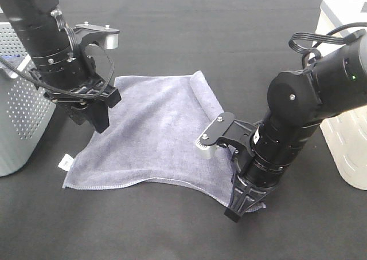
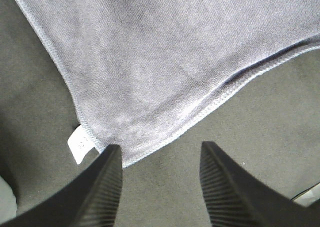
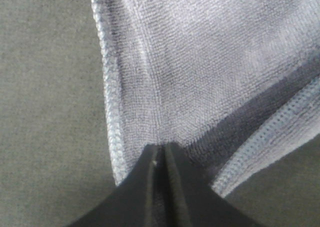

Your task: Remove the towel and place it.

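The towel [image 1: 155, 140] lies spread on the table [image 1: 172, 19], one corner pinched in the right gripper [image 1: 245, 198]'s closed fingers, the left gripper [image 1: 94, 112]'s fingers spread above the towel's tag [image 1: 66, 163] corner; best lower the pinched corner flat, unwrinkled, before letting go.

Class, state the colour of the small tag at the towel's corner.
White; the tag on the grey-lavender towel shows best in the left wrist view.

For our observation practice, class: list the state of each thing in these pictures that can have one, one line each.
Grey-lavender microfibre towel: spread on the black table, one edge rolled over.
Black left gripper: open, empty, near the white tag.
Black right gripper: shut on the towel's corner.
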Action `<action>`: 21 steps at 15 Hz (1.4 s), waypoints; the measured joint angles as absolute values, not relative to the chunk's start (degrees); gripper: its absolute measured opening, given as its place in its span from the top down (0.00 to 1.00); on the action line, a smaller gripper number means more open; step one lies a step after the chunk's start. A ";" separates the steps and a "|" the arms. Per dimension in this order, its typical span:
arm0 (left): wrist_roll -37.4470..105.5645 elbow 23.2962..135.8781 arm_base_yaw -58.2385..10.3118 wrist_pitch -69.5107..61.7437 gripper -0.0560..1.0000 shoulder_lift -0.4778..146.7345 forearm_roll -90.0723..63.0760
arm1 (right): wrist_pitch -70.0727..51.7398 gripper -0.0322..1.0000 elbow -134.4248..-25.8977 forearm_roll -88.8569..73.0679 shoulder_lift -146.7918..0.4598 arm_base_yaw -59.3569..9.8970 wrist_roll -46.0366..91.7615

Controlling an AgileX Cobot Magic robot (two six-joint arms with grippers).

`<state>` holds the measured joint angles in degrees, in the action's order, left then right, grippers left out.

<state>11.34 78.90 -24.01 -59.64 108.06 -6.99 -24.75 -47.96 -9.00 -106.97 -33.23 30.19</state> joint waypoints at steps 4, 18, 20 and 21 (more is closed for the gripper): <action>11.34 78.90 -24.01 -59.64 0.51 108.06 -6.99 | -17.07 0.91 -47.78 -14.38 -106.57 -33.23 30.19; 3.84 81.93 -19.14 -59.64 0.51 108.06 -6.02 | -14.73 0.91 -70.99 -18.33 -117.34 -28.30 35.70; 3.32 84.22 -17.76 -59.53 0.51 108.06 -6.02 | -16.33 0.91 -78.15 -19.42 -120.72 -27.27 35.75; 2.86 85.03 -17.25 -59.42 0.51 108.06 -6.02 | -16.84 0.91 -82.56 -20.23 -122.61 -27.27 35.81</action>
